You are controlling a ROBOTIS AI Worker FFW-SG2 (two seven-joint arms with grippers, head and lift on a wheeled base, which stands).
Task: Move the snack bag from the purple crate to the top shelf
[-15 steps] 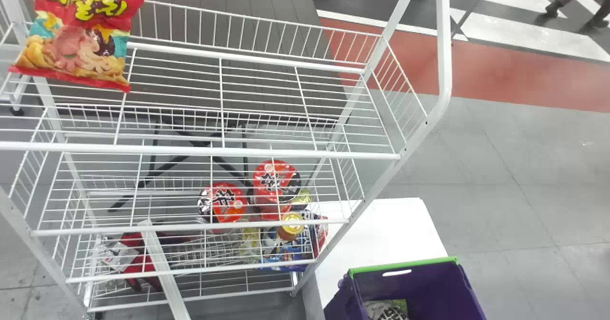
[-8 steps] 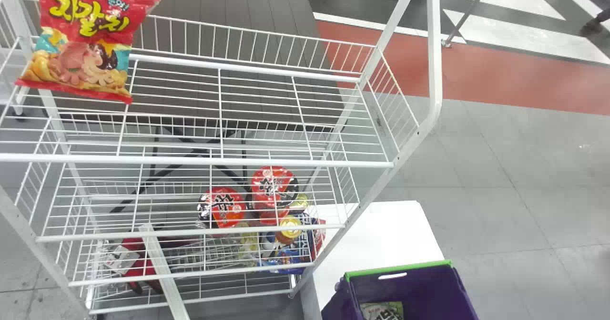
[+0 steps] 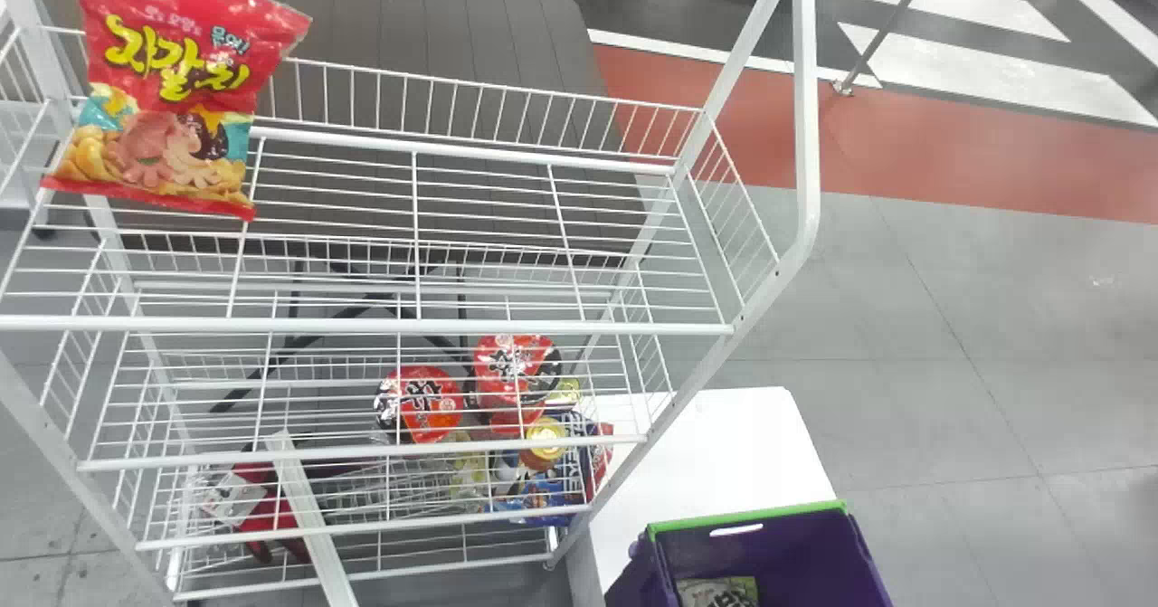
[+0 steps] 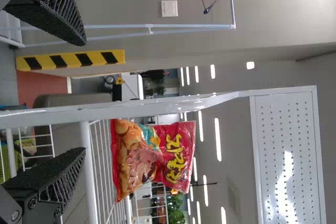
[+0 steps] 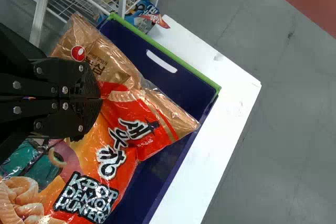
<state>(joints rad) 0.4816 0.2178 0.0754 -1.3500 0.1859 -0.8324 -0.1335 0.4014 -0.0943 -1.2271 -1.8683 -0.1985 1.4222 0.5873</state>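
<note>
Snack bag (image 5: 149,124) of glossy orange-and-gold plastic: in the right wrist view, the black right gripper (image 5: 101,98) has it pinched tight at the green-rimmed purple crate (image 5: 168,52). The head view has a red snack bag (image 3: 167,73) upright on the white wire top shelf (image 3: 362,326). In the left wrist view, the black left gripper (image 4: 84,95) gapes wide.

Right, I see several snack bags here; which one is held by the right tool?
The orange-and-gold bag, pinched in the right tool at the purple crate. The red bag stands on the top shelf; a third bag lies inside the crate.
</note>
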